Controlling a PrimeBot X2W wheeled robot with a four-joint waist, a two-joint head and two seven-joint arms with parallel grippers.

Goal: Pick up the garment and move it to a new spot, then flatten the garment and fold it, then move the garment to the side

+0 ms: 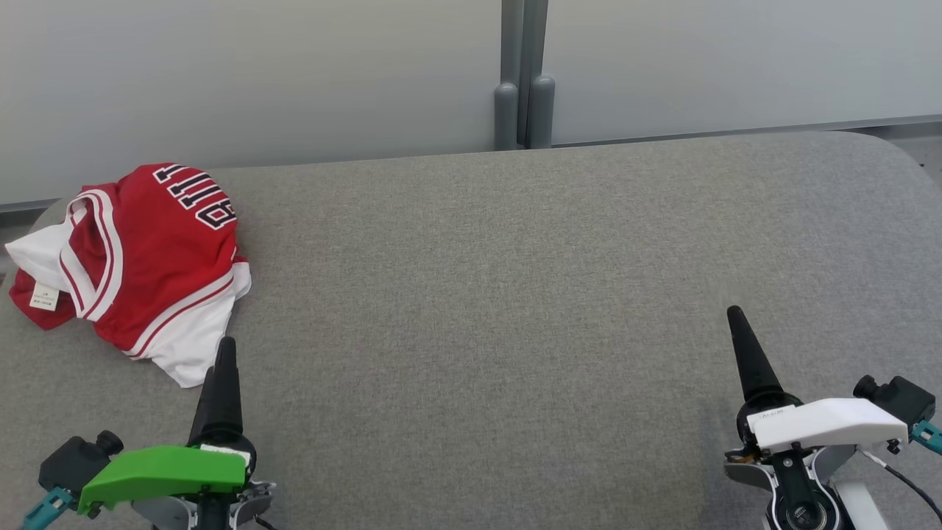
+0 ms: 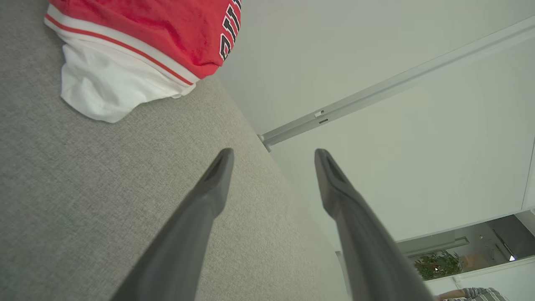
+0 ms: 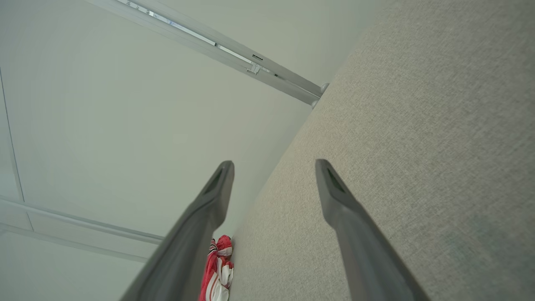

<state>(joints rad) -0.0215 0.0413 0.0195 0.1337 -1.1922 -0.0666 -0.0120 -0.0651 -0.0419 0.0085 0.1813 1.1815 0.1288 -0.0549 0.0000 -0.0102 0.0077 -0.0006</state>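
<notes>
The garment (image 1: 143, 265) is a red and white jersey with black lettering, lying in a loose bundle at the table's far left; it also fills the top left of the left wrist view as the garment (image 2: 138, 46), and is a small red shape, the garment (image 3: 217, 267), low in the right wrist view. My left gripper (image 1: 224, 353) sits just below the jersey's white hem, apart from it, and the left gripper (image 2: 273, 156) stands open with nothing between its fingers. My right gripper (image 1: 736, 316) rests at the lower right over bare cloth, and the right gripper (image 3: 273, 167) is open and holds nothing.
The grey fabric table (image 1: 515, 280) runs wide between the two arms. A pale wall with a grey post (image 1: 522, 81) stands behind its far edge. The table's rounded corner (image 1: 905, 158) is at the far right.
</notes>
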